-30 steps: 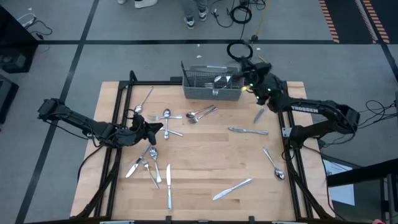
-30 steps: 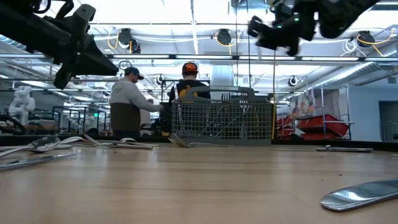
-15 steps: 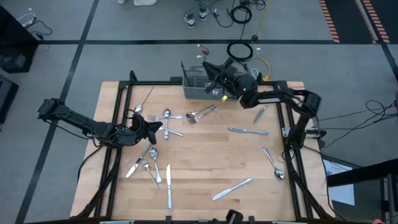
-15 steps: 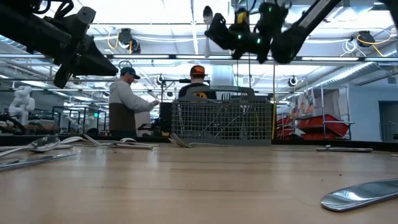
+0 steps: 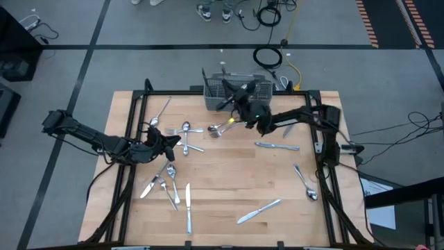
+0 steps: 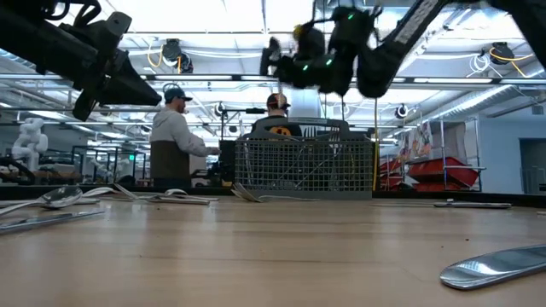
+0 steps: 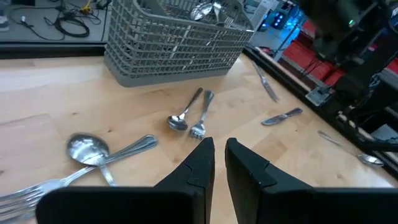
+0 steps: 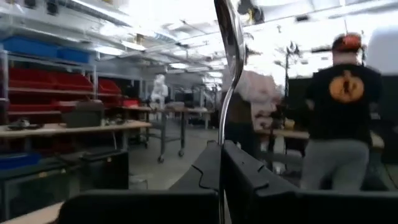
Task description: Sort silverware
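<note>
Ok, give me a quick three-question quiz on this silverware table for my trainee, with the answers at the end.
1. True or false: the wire basket is empty.
2. Which pincer is holding a piece of silverware?
3. In the low view, how many people stand beyond the table, behind the basket?

Key
1. False: silverware already stands in it.
2. The right pincer, shut on a slim shiny utensil and raised close to the basket. The left pincer holds nothing, above the pieces on its own side of the table.
3. Two: one in a grey hoodie, one in an orange cap.
</note>
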Motion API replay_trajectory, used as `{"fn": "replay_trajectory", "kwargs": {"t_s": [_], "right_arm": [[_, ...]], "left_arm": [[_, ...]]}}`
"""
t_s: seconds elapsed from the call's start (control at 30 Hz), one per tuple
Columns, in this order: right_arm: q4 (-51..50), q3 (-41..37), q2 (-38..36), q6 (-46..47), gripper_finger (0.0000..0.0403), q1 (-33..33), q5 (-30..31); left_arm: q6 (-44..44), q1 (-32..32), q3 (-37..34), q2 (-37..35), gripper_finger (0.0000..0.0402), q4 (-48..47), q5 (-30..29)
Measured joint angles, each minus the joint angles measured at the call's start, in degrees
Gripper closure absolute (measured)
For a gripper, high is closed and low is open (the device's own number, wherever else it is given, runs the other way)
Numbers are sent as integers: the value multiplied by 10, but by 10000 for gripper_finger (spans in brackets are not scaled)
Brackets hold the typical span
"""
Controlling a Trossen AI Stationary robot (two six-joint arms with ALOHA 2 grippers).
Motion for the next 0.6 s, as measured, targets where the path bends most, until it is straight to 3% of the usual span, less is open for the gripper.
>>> {"fn": "replay_trajectory", "kwargs": {"t_s": [0.1, 0.33, 0.6], "right_arm": [[29, 43, 50, -23, 403, 6, 47], [51, 171, 134, -145, 403, 31, 81], [158, 181, 198, -133, 403, 21, 72]], "left_arm": [[0, 0, 0, 0, 354, -2, 0], [0, 0, 0, 0, 354, -12, 0], [3, 0, 0, 0, 354, -37, 0]]}}
